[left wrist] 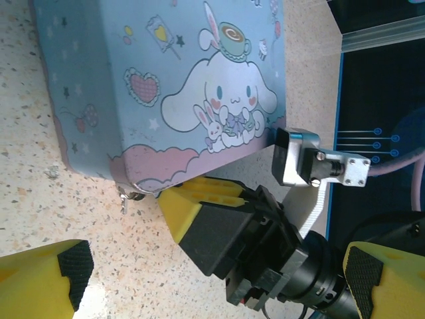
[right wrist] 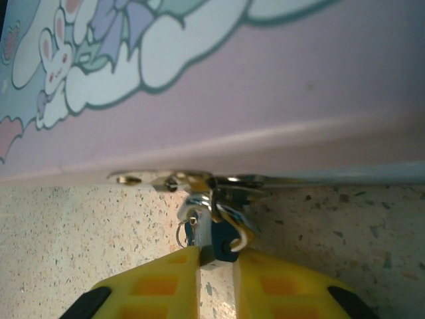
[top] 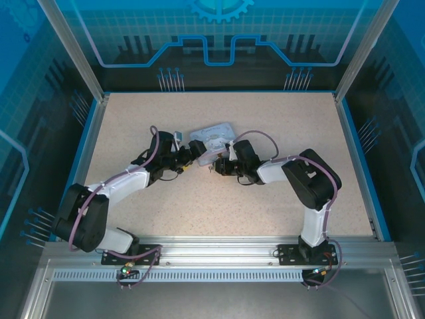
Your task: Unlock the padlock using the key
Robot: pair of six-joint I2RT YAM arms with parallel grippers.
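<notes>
We log right tool [right wrist: 216, 258] pinched on padlock [right wrist: 219, 239], padlock hanging at 6 o'clock edge of tin [right wrist: 265, 80], left tool [left wrist: 216, 266] spread wide apart at 8 o'clock of tin, over tabletop [top: 299, 199]

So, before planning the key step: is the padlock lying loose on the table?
No, the padlock hangs from the tin's clasp, pinched by the right gripper.

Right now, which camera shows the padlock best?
Right wrist: the padlock hangs close-up from the tin's latch, between the right tool's fingers. Left wrist gives a small metal glint at the tin's corner; from above it is too small to make out.
</notes>
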